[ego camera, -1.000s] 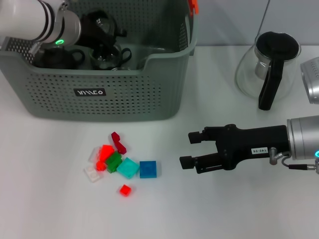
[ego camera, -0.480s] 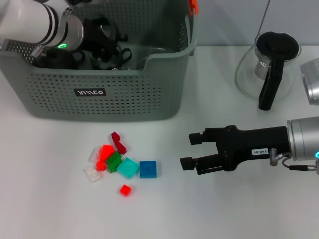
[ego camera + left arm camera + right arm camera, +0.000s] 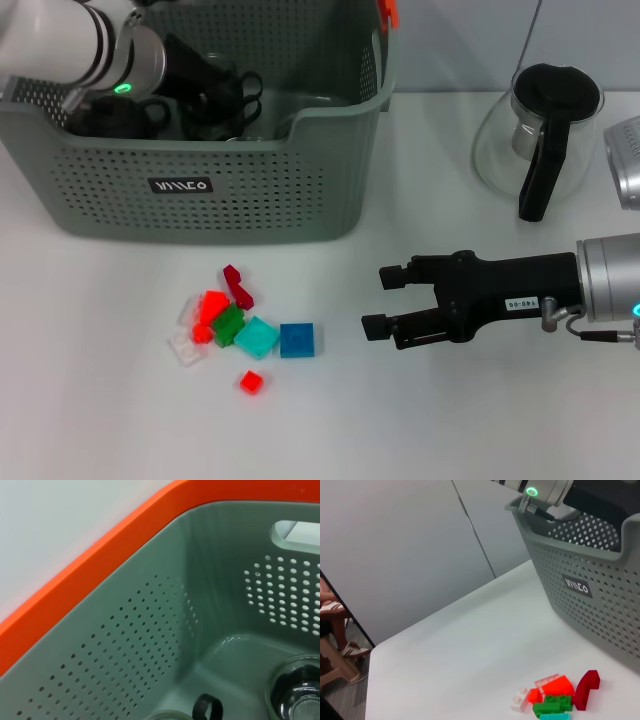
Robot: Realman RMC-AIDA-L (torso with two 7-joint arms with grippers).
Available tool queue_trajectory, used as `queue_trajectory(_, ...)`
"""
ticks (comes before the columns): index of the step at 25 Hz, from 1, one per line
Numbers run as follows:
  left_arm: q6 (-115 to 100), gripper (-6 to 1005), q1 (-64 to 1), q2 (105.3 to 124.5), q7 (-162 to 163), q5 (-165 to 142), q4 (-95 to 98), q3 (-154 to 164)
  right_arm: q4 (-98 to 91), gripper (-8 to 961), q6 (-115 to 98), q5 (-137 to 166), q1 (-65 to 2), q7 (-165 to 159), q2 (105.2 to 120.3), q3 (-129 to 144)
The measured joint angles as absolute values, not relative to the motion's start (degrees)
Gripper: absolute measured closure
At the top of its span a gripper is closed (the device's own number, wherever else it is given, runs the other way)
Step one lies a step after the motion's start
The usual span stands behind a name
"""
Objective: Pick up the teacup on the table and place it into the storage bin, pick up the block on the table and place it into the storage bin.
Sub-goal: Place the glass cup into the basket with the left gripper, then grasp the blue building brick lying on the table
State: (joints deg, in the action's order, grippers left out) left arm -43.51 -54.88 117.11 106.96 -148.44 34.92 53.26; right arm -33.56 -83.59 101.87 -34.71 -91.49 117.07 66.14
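One blue block (image 3: 297, 340) just beside open right hand (image 3: 377, 300).

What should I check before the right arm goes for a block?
1. Right claw open, higher than the blocks: ok.
2. Blue block nearest it, gap between bare: ok.
3. Teal block touching the blue one, may get nudged: not ok.
4. Left claw inside the storage bin, clear of the blocks: ok.
5. Left claw released its load: cannot tell.
6. Glass pot behind the right arm, clear: ok.
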Motion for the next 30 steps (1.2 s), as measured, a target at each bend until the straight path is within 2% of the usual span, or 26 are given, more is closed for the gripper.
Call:
queue_trajectory(4, -46.1, 526, -52.9, 116.93, 110.7, -150.1, 40.2, 53.1, -33.7, 37, -83.6, 101.8, -34.7, -91.5, 117.08, 66.1)
queue_trajectory(9, -53.8, 347, -46.3, 117.11, 118.0, -149.8, 57.1, 52.7, -33.9, 37, -83.7, 101.9, -34.7, -91.5, 116.90, 66.1)
queue_trajectory(16, -67.5, 252, -38.9, 117.08, 123.1, -137.8, 75.3, 45.8, -34.1, 37, -84.6, 101.8, -35.2, -91.5, 116.27, 66.0)
queue_trajectory(23, -99.7, 178, -33.3, 115.88, 111.1, -106.8, 72.6, 30.8, -34.2, 37, -85.3, 101.8, -35.4, -88.2, 115.86, 66.2)
queue_trajectory(26, -107.5, 165, -29.7, 116.92, 107.2, -103.4, 70.7, 30.6, -34.2, 37, -85.3, 101.9, -35.4, -86.1, 115.84, 66.2)
queue_trajectory(30, -110.4, 166, -25.0, 119.79, 101.4, -104.1, 69.3, 31.9, -34.2, 37, -84.8, 102.0, -35.8, -84.2, 115.84, 66.5)
